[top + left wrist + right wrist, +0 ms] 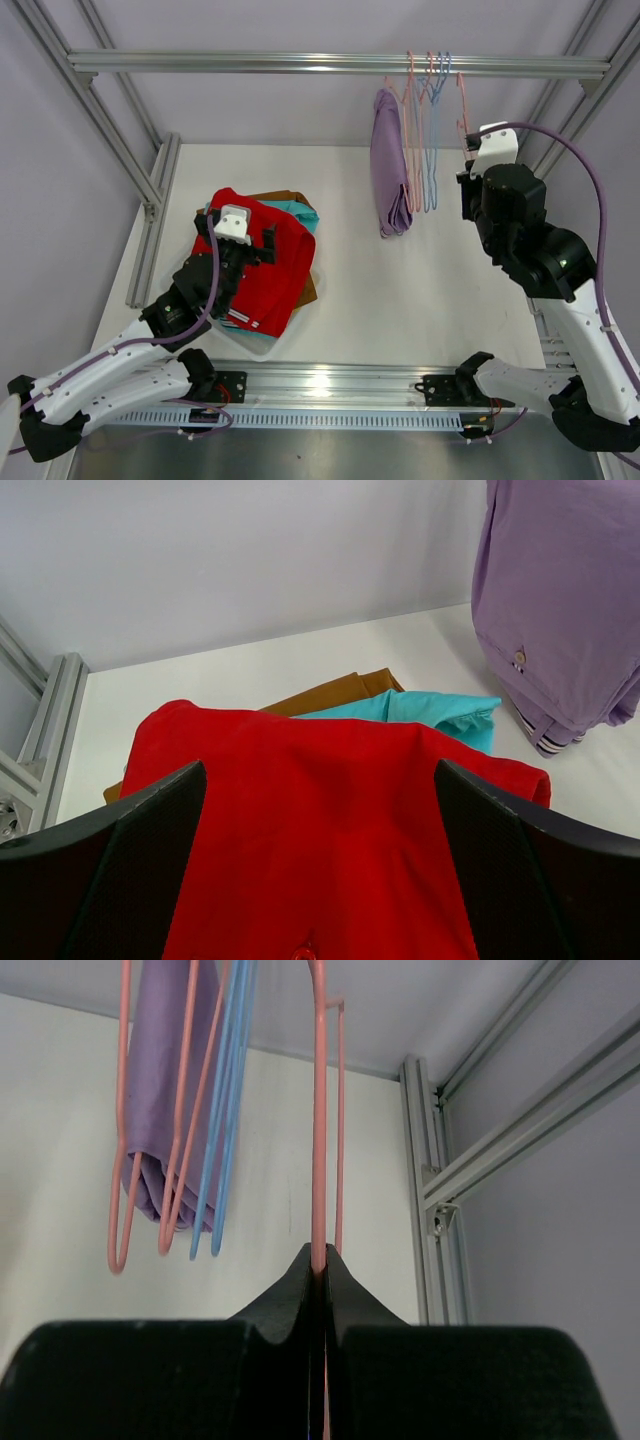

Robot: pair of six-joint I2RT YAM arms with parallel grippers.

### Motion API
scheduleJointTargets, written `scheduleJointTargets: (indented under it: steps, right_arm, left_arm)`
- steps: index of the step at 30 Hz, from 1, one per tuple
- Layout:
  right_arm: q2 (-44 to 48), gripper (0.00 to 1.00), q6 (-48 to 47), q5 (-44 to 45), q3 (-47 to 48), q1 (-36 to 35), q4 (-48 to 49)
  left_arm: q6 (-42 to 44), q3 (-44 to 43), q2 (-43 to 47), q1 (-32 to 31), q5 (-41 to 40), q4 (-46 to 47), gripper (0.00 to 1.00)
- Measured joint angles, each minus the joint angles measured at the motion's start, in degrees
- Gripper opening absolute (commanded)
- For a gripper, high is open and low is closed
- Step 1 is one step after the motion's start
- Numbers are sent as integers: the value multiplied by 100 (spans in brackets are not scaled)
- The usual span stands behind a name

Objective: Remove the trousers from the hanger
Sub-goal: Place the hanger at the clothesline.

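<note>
Left claw (318, 772) stood wide apart, holding nothing. Red trousers (320, 880) lay right under it, between the fingers, on top of a pile. Teal trousers (440, 710) and brown trousers (330, 692) stuck out just beyond the claw, under the red. Right claw (318, 1265) was closed tight on a thin pink hanger (318, 1110). Lilac trousers (390, 170) hung to that claw's left, past more blue and pink hangers (428, 140).

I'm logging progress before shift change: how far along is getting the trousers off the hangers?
Done: red trousers, brown trousers and teal trousers lie piled on the table. In hand: the right claw is shut on a bare pink hanger; the left claw hangs open over the red pair. Left: the lilac trousers, hanging from the rail.
</note>
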State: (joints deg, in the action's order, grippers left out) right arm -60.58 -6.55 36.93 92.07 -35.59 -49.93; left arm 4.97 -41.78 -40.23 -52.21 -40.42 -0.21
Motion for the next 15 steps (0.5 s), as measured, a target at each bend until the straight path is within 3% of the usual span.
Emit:
scheduleJointTargets:
  steps: [15]
  right_arm:
    - [-387,0,164,-1051,-216,1419,1158]
  left_arm:
    - [-2,-7,37,0,15,-15,100]
